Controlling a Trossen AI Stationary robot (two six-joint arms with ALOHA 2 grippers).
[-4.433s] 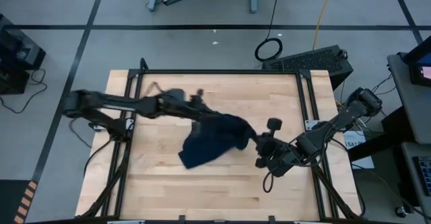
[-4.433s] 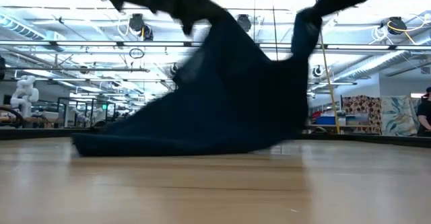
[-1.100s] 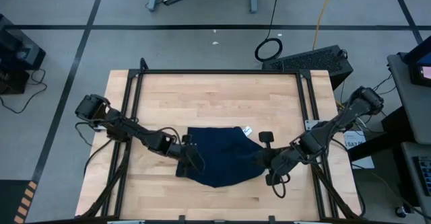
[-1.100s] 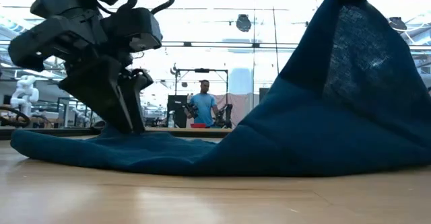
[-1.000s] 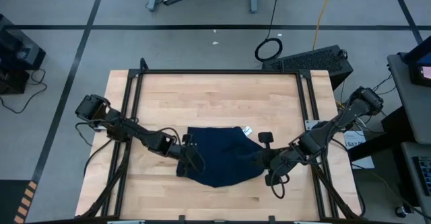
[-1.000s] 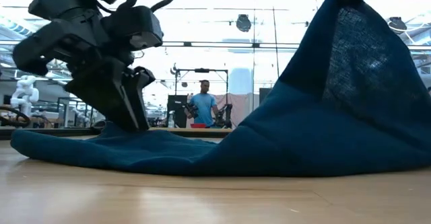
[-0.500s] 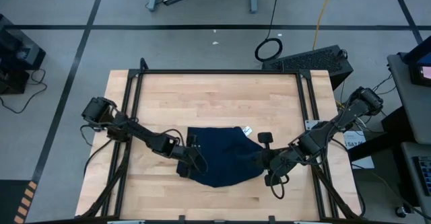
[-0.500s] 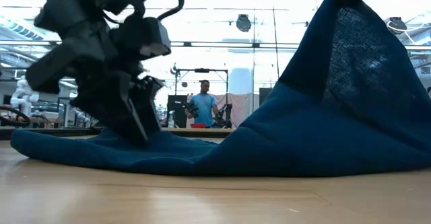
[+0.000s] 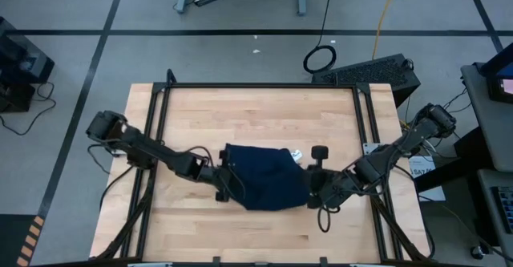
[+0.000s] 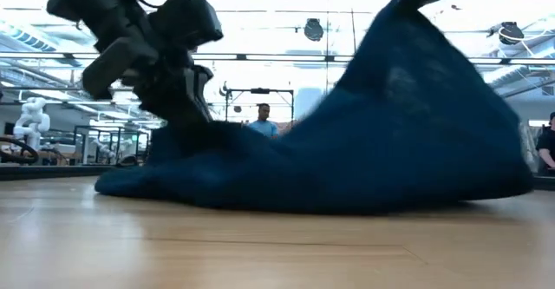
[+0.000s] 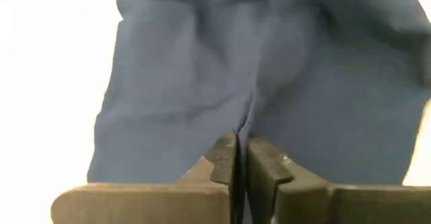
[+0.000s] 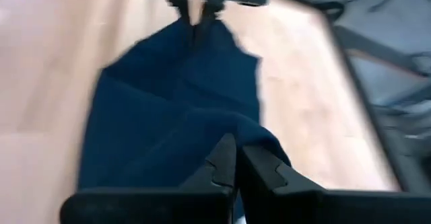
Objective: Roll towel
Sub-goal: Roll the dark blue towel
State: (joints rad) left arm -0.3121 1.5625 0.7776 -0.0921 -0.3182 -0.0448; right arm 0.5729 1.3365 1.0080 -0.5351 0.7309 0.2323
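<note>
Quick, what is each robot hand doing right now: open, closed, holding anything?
Left hand: closed, pinching a fold of the towel.
Right hand: closed, gripping the towel's opposite edge and holding it raised.

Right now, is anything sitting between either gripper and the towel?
Nothing visible. The left gripper is shut on a fold of the navy towel at its left edge, and the right gripper is shut on the opposite edge. Only bare wooden table surrounds the cloth.

The towel (image 9: 264, 180) hung between the left gripper (image 9: 227, 180) and the right gripper (image 9: 314, 193), which pinched its two opposite edges.
</note>
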